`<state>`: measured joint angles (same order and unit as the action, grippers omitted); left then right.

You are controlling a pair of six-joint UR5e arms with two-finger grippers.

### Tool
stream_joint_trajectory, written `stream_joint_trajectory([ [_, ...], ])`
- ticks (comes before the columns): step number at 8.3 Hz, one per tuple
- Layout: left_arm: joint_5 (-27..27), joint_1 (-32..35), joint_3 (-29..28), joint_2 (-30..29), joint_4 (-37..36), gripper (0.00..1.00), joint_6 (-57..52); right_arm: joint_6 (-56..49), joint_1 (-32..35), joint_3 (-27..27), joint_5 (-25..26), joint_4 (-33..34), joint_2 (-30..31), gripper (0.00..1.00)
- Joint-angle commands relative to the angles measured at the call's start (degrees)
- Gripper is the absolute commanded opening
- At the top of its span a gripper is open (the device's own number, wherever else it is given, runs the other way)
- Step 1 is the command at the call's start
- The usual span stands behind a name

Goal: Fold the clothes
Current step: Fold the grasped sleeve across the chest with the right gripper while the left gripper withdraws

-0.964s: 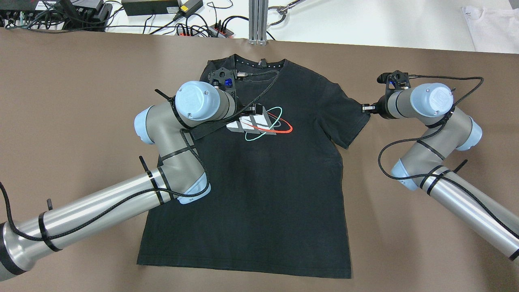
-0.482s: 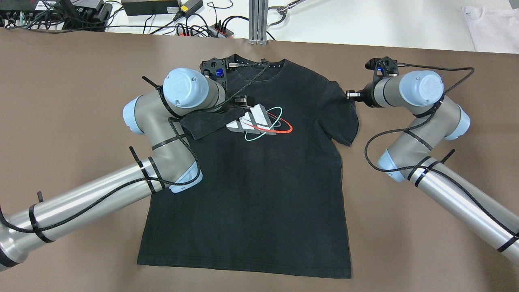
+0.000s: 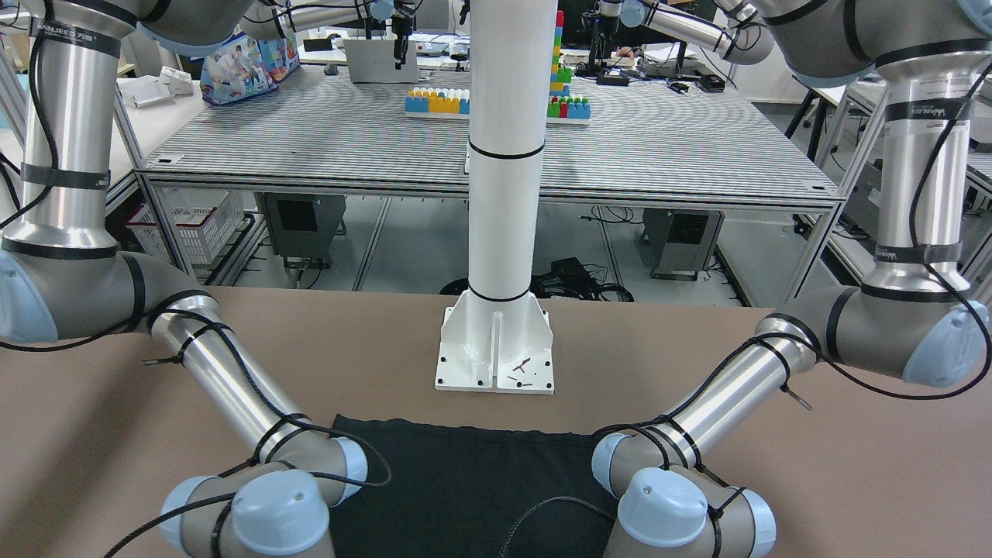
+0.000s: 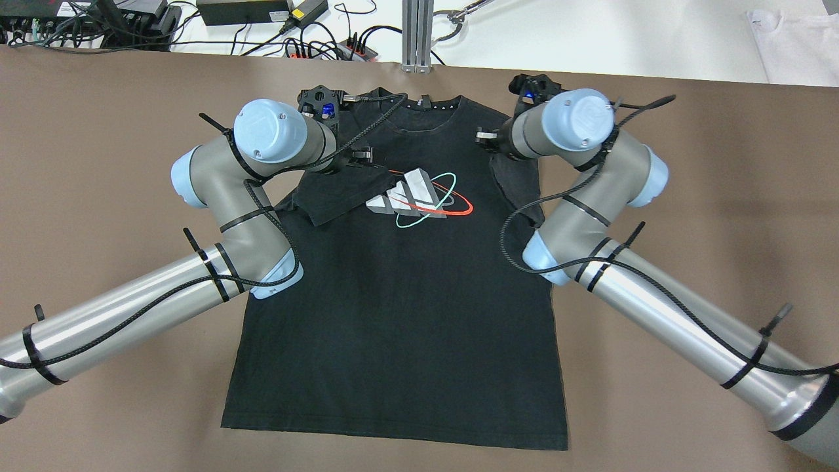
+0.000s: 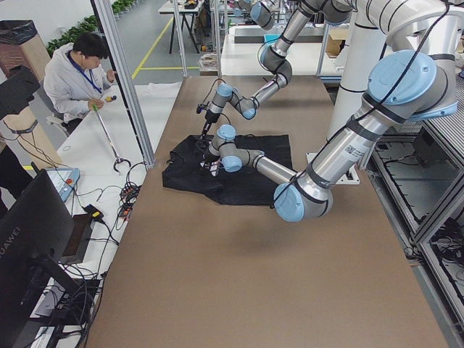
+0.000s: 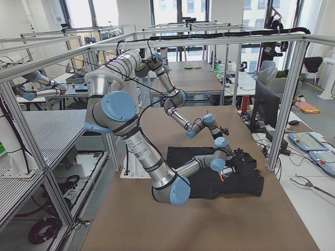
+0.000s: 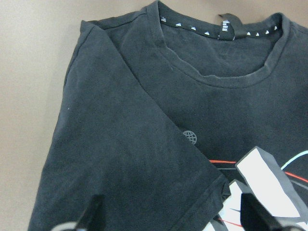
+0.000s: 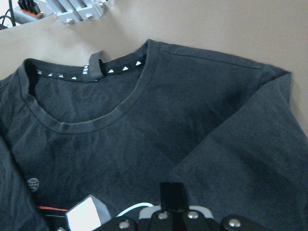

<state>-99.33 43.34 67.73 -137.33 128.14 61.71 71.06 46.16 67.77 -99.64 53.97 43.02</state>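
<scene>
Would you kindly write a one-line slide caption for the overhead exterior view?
Black T-shirt on a brown table, sleeves folded inward, left claw and right claw above its chest.

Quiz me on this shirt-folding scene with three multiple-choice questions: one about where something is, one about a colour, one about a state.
1. Where does the collar of the black T-shirt with the white, teal and red logo point?
A) toward the robot
B) away from the robot
C) to the robot's left

2. What colour is the table?
A) green
B) white
C) brown

3. The shirt's short sleeves are:
A) folded in over the chest
B) spread out flat
C) rolled into tubes

Answers:
1 B: the hem lies nearest the white post at the robot's base.
2 C: brown shows all around the shirt.
3 A: the left one lies on the front, beside the logo, and the right claw still holds the other.
</scene>
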Motion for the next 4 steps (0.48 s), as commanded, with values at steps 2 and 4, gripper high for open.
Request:
stream_joint_trajectory([
  [2,0.01,0.34,-0.14,0.66,0.88,1.0,-0.36,1.19,-5.19,-0.62,10.24,4.83,-3.47,0.16],
  [4,-0.07,0.34,-0.06,0.66,0.88,1.0,-0.36,0.83,-5.37,-0.62,10.51,5.0,-3.47,0.94],
])
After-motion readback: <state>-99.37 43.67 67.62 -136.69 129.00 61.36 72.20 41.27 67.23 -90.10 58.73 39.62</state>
